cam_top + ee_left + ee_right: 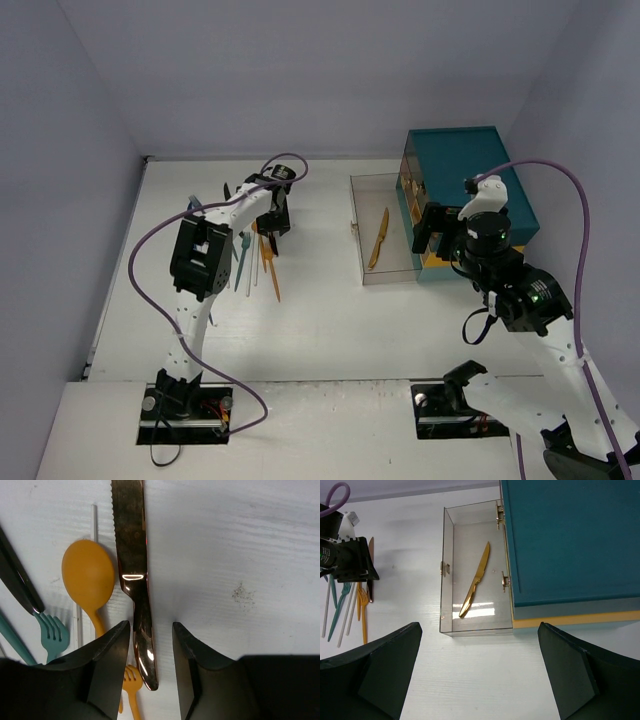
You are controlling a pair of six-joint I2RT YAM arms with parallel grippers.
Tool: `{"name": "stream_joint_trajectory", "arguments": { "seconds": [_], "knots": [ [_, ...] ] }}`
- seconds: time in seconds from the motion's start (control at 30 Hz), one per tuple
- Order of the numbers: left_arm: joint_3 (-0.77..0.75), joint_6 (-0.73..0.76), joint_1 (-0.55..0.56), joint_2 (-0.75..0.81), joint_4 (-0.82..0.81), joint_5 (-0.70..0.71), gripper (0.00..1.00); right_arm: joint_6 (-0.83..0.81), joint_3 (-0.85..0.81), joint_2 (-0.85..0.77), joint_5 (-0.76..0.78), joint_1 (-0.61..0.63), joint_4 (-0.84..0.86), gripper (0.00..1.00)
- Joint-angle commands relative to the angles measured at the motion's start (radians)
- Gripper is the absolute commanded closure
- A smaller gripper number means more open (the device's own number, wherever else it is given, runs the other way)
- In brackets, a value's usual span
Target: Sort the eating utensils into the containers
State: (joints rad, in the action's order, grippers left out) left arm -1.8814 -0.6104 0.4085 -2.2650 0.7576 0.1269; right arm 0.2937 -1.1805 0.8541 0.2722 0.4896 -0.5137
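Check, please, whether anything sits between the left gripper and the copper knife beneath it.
Nothing visible does. The left gripper straddles the copper knife at its handle. The orange spoon lies just outside one finger, clear of the gap.

Copper knife (134, 575) tip cut off — orange fork (131, 677) mostly hidden.

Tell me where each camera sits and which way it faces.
Top external: above and behind the robot, looking down on table, left arm, right arm, clear container.
Left wrist: faces straight down; open left gripper straddles a copper knife beside an orange spoon.
Right wrist: looks down past open right gripper at the container's gold knife.
Shared: top and right wrist both show that knife.
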Motion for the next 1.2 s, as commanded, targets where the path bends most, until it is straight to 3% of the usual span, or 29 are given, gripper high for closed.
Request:
{"name": "stream_joint_trajectory", "arguments": {
  "seconds": [0.0,0.33,0.47,0.6,0.73,0.93,1.17],
  "knots": [
    [-0.060,0.032,-0.021,-0.002,0.011,0.030,0.64,-0.003,-0.007,-0.006,-0.005,-0.006,0.038,0.00],
    [-0.084,0.029,-0.030,-0.036,0.011,0.004,0.67,0.000,-0.002,-0.015,-0.007,-0.006,0.038,0.00],
    [-0.091,0.015,-0.030,-0.053,0.009,-0.009,0.73,0.001,-0.004,-0.012,-0.010,-0.006,0.038,0.00],
    [-0.107,0.013,-0.027,-0.072,0.009,-0.020,0.82,-0.001,-0.005,-0.012,-0.010,-0.008,0.038,0.00],
    [-0.151,0.024,-0.027,-0.117,0.009,-0.061,0.99,-0.002,-0.001,-0.015,-0.011,-0.006,0.037,0.00],
    [-0.194,-0.005,0.000,-0.101,0.006,-0.115,1.00,-0.006,-0.005,-0.026,-0.010,-0.006,0.035,0.00],
    [-0.248,-0.081,0.121,0.066,0.007,-0.127,1.00,-0.016,-0.032,-0.033,-0.006,-0.006,0.035,0.00]
  ]
}}
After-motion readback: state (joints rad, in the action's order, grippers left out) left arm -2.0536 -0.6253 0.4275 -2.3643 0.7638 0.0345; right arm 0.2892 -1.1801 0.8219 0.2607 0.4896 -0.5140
